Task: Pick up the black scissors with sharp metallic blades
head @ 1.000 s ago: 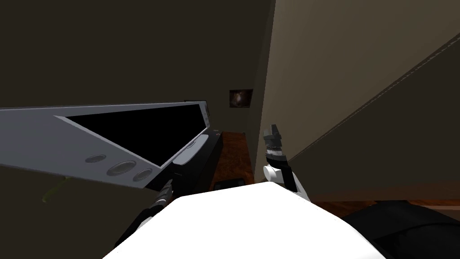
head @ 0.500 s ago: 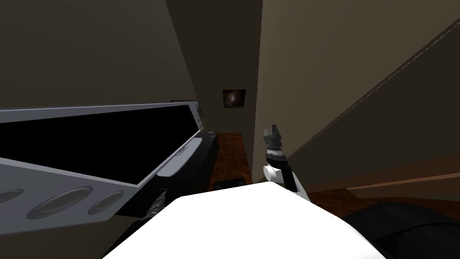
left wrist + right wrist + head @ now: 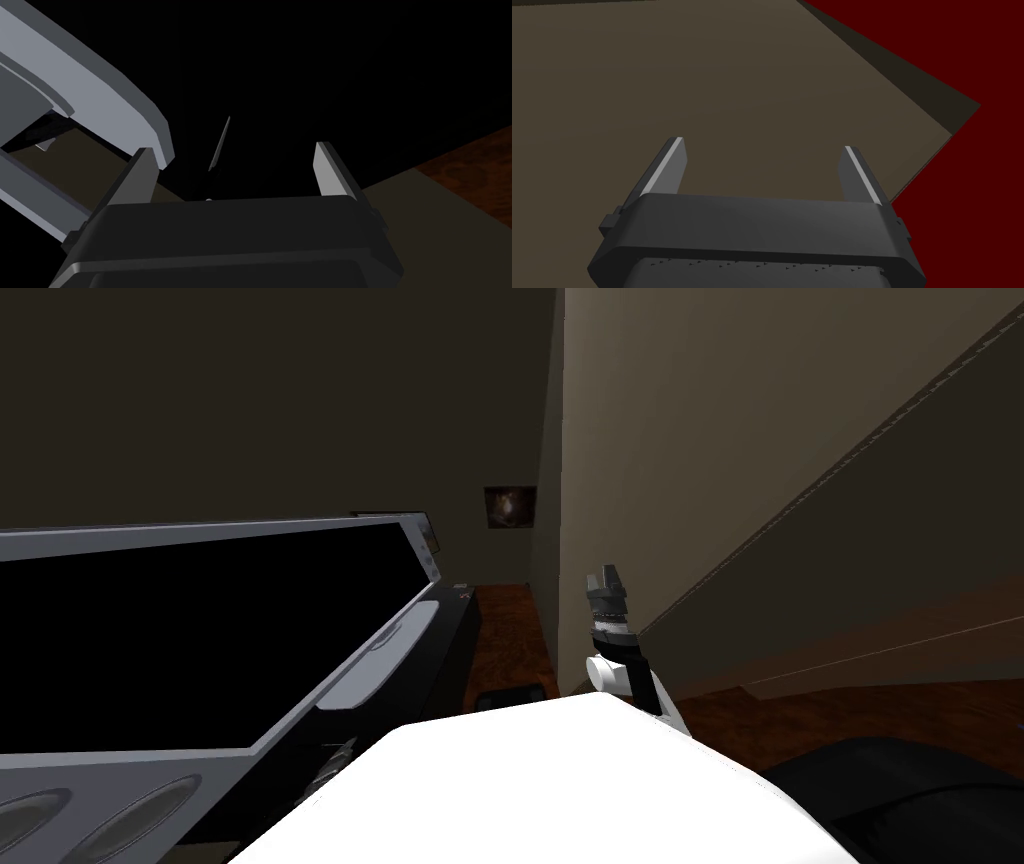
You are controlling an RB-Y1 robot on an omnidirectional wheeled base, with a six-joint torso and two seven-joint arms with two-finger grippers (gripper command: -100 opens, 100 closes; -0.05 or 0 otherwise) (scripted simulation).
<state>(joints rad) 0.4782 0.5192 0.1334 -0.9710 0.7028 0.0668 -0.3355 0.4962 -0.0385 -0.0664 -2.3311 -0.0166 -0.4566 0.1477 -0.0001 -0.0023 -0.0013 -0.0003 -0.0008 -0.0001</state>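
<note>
A thin metallic blade [image 3: 220, 144] of the scissors shows against a black surface, just ahead of my left gripper [image 3: 232, 150] and between its open fingers. The black handles cannot be told from the dark surface. In the head view the left forearm [image 3: 335, 763] pokes out beneath a big screen's lower edge. My right gripper [image 3: 605, 583] is raised beside my chest, close to a beige wall; in the right wrist view the right gripper [image 3: 763, 145] stands open with nothing in it.
A large grey-framed screen [image 3: 330, 688] leans over a black stand [image 3: 445, 653] on my left. Its rounded grey foot [image 3: 100, 95] lies close to my left finger. Brown wood floor [image 3: 510, 638] runs ahead between the stand and the beige wall [image 3: 750, 438].
My head view has swung, so the screen now sits lower, larger and further left in the picture and my white body covers more of my left arm. The right arm keeps its pose.
</note>
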